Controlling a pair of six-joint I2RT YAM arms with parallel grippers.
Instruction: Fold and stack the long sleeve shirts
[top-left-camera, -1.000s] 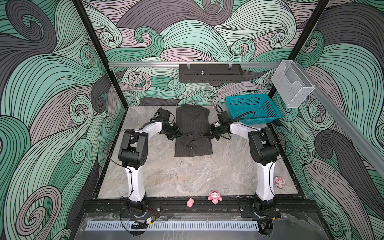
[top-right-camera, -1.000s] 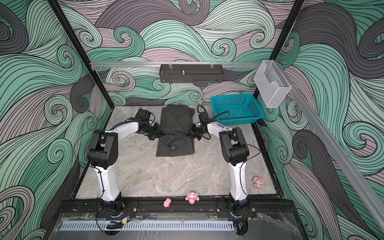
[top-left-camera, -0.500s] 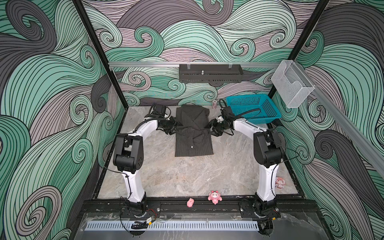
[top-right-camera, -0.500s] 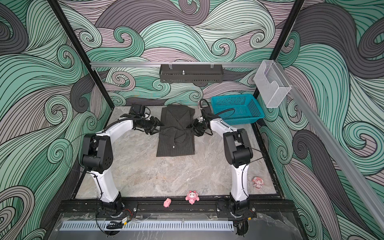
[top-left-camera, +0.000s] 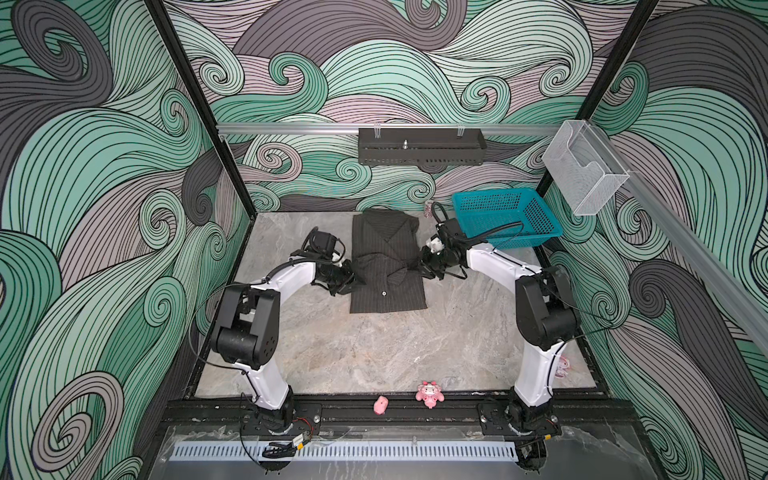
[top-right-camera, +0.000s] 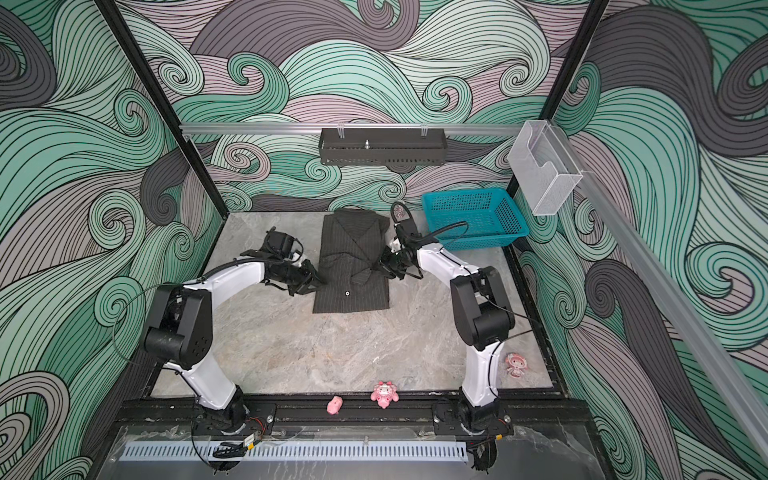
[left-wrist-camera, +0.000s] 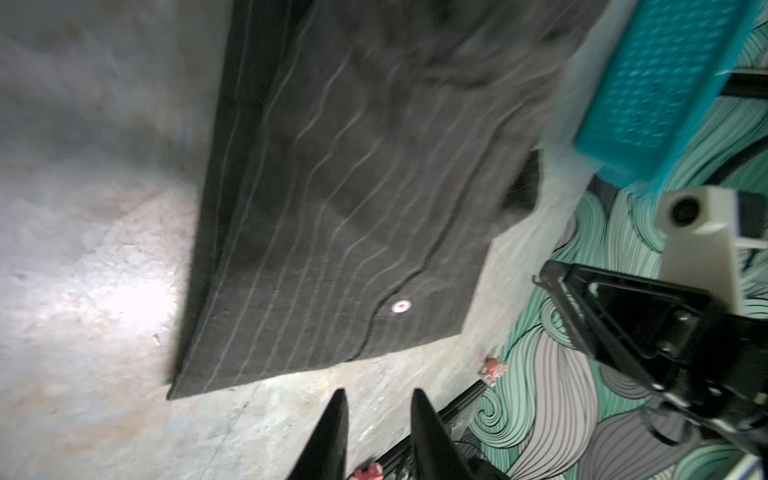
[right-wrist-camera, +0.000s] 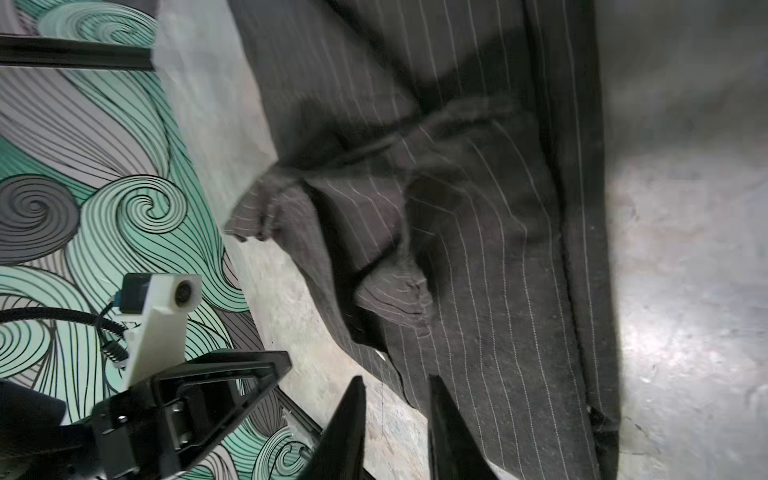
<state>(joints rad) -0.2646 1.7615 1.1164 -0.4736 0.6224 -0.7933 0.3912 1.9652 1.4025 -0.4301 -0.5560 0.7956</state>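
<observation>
Both top views look steeply down from high over the near edge of the table (top-left-camera: 374, 353), facing the far wall (top-left-camera: 395, 62). From that distance they take in the whole cell, the pair offset only slightly sideways. The left wrist camera rides just behind the left gripper (left-wrist-camera: 379, 395), close over the table, looking rightward across the shirt (left-wrist-camera: 332, 208) to the teal basket (left-wrist-camera: 665, 83). The right wrist camera sits behind the right gripper (right-wrist-camera: 397, 382), equally close, looking leftward over the same shirt. Each wrist view catches the opposite gripper, and both share the shirt's middle part, also seen in both top views
</observation>
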